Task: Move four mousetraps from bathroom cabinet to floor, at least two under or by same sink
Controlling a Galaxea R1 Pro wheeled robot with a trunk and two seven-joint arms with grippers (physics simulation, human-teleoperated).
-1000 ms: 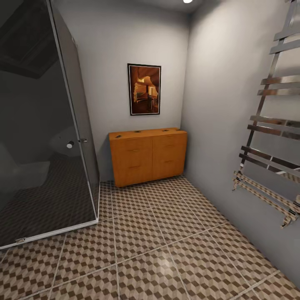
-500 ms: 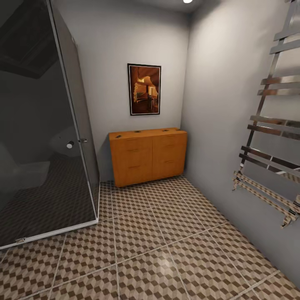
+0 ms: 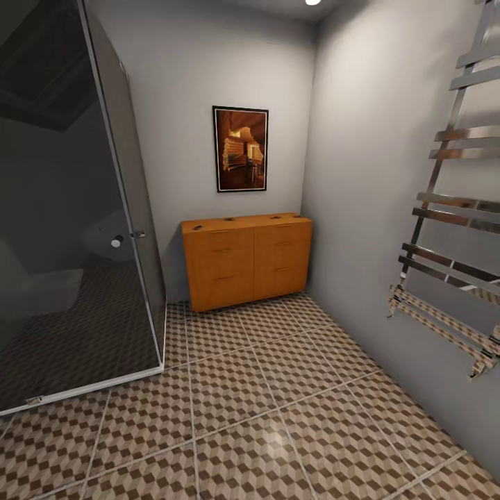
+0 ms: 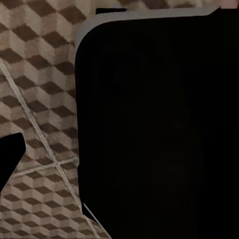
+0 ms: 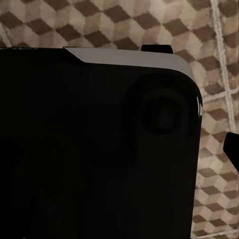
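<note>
The orange-brown cabinet [image 3: 246, 260] stands against the far wall in the head view, its drawer fronts shut. Several tiny mousetraps lie spaced along its top, one near the left end [image 3: 198, 227] and one near the right end [image 3: 300, 218]. The cube-patterned bathroom floor [image 3: 250, 417] stretches from me to the cabinet. In the left wrist view a dark sliver of finger [image 4: 10, 154] pokes in over the floor tiles [image 4: 40, 74] beside a large black robot part. The right wrist view has a similar sliver [image 5: 232, 147] over tiles [image 5: 214, 59]. The sink is out of view.
A dark glass shower enclosure [image 3: 76, 208] fills the left side, its corner post reaching the floor. A chrome towel rail [image 3: 451, 229] juts from the right wall. A framed picture [image 3: 240, 148] hangs above the cabinet. Open tiled floor leads straight ahead.
</note>
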